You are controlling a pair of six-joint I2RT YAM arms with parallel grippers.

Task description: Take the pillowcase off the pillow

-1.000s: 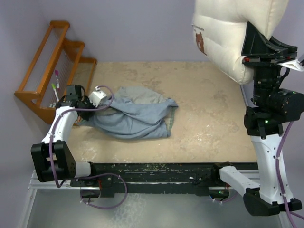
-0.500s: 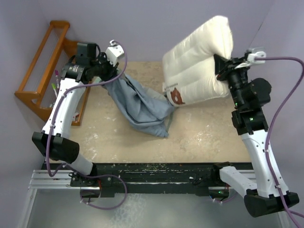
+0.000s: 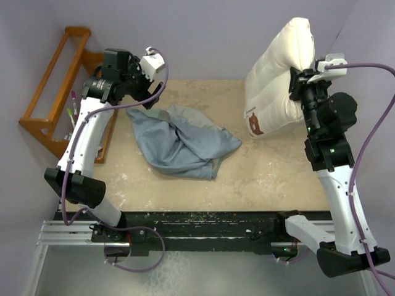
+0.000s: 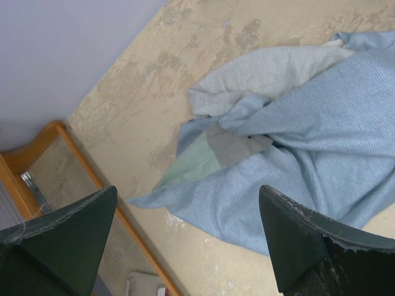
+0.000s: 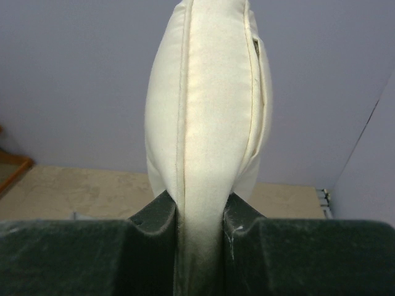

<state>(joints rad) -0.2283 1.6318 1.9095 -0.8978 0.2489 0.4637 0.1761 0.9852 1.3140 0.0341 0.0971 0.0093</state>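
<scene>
The pillowcase point(image 3: 182, 143) lies crumpled on the table left of centre, mostly blue-grey, with beige, grey and green patches showing in the left wrist view point(image 4: 290, 129). My left gripper point(image 3: 131, 92) hangs above its far left corner, open and empty point(image 4: 188, 237), with one dark finger point(image 4: 68, 240) at each side of that view. The pillow point(image 3: 278, 86), cream and bare, stands on edge in the air at the right. My right gripper point(image 3: 298, 79) is shut on its edge, and the seam is squeezed between the pads point(image 5: 200, 216).
A wooden rack point(image 3: 65, 92) stands against the left wall, close to the pillowcase's left edge point(image 4: 43, 154). A brown bear print point(image 3: 254, 125) marks the pillow's lower corner. The purple wall runs along the back, and the black rail point(image 3: 203, 222) runs along the near edge.
My left gripper has opened and let go of the pillowcase, which dropped in a heap on the table. The right arm swung the pillow back to the right and upright.
</scene>
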